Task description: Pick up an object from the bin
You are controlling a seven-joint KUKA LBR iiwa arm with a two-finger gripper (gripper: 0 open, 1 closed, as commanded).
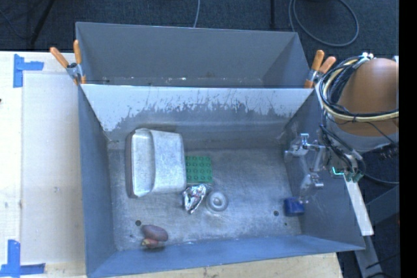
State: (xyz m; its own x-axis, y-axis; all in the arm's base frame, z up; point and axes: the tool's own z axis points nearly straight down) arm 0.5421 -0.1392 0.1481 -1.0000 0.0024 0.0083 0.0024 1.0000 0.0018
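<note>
My gripper (307,165) hangs low at the bin's right side, close to the right wall. A small blue block (294,206) lies on the floor just below and a little left of it, apart from the gripper. Nothing shows in the gripper's grasp. Farther left, near the middle of the floor, rests a round silver cap (217,201), and a crumpled black-and-silver piece (194,197) lies beside it.
A green studded plate (199,169) lies next to a large grey metal tray-like thing (155,161) at the left. A brown oval lump (154,234) sits in the front left corner. The arm with its cables reaches in over the right rim.
</note>
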